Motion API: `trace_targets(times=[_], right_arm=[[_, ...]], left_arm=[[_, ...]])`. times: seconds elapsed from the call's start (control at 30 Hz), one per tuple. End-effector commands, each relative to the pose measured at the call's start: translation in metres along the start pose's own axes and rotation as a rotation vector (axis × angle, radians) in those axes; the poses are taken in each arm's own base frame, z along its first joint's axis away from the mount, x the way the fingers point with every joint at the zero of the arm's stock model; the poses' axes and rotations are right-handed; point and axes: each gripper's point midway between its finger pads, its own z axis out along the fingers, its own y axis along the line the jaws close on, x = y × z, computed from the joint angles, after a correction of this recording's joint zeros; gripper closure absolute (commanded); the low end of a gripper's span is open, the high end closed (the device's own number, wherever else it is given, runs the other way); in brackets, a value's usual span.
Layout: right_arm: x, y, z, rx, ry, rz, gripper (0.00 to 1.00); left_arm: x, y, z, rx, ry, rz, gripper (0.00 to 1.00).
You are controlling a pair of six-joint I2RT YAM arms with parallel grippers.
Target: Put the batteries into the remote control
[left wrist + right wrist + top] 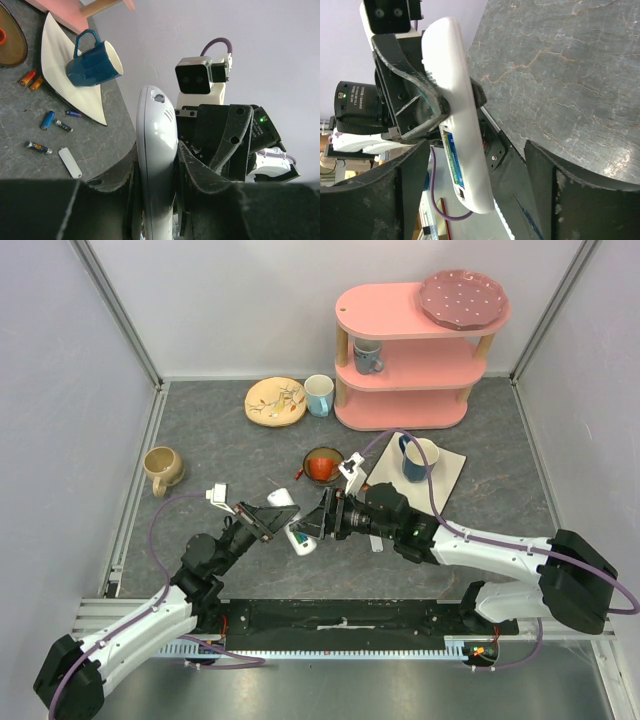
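My left gripper (pixel 272 523) is shut on the white remote control (pixel 300 538) and holds it up off the table. In the left wrist view the remote control (pixel 156 150) stands edge-on between the black fingers. The right wrist view shows the remote control (pixel 460 130) with its slot open, a blue and a green battery (pixel 451 155) lying in it. My right gripper (pixel 475 155) is open, its jaws wide on either side of the remote's lower end without touching it. Several loose batteries (pixel 47 120) lie on the grey table.
A small white cover (pixel 70 162) lies by the loose batteries. A blue mug (pixel 418 458) stands on a white square plate. A red-filled bowl (pixel 322 465), tan mug (pixel 162 468), plate (pixel 275 402), white mug (pixel 319 394) and pink shelf (pixel 405 350) sit farther back.
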Motion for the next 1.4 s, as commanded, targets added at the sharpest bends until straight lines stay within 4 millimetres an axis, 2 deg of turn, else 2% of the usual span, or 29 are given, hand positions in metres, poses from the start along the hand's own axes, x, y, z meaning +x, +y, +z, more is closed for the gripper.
trace_targets(times=[0.0,0.2,0.4,0.57,0.63,0.7,0.73,0.77,0.83,0.9,1.0,1.23,1.37], right_arm=[[0.002,0.021,0.002,-0.078,0.053,-0.096,0.2],[0.009,0.025,0.005,-0.113,0.1,-0.139,0.35],[0.007,0.026,0.004,-0.142,0.096,-0.152,0.52],[0.009,0.023,0.003,-0.148,0.101,-0.14,0.66],[0.008,0.023,0.002,-0.149,0.097,-0.139,0.63],[0.006,0.023,0.001,-0.146,0.09,-0.129,0.55],[0.005,0.023,0.0,-0.148,0.089,-0.124,0.47],[0.002,0.024,-0.002,-0.151,0.078,-0.114,0.43],[0.0,0.026,-0.005,-0.17,0.068,-0.098,0.37],[-0.004,0.028,-0.009,-0.195,0.049,-0.073,0.36],[-0.004,0.027,-0.012,-0.208,0.047,-0.069,0.37],[0.002,0.024,-0.012,-0.225,0.072,-0.071,0.52],[0.005,0.02,-0.01,-0.216,0.085,-0.071,0.57]], left_arm=[[-0.006,-0.029,0.004,0.083,0.001,0.005,0.98],[-0.001,-0.035,0.004,0.112,0.03,-0.009,0.98],[0.002,-0.041,0.002,0.147,0.049,-0.015,0.98],[0.005,-0.04,0.001,0.152,0.063,-0.024,0.98],[0.005,-0.041,0.001,0.156,0.063,-0.024,0.98],[0.005,-0.041,0.001,0.158,0.063,-0.021,0.98],[0.005,-0.041,0.001,0.157,0.063,-0.023,0.98],[0.005,-0.041,0.001,0.159,0.062,-0.023,0.98],[0.005,-0.042,0.0,0.161,0.063,-0.022,0.98],[0.005,-0.043,0.0,0.166,0.061,-0.022,0.98],[0.005,-0.044,-0.001,0.172,0.061,-0.021,0.98],[0.004,-0.048,-0.001,0.184,0.06,-0.024,0.98],[0.003,-0.052,0.0,0.196,0.061,-0.024,0.98]])
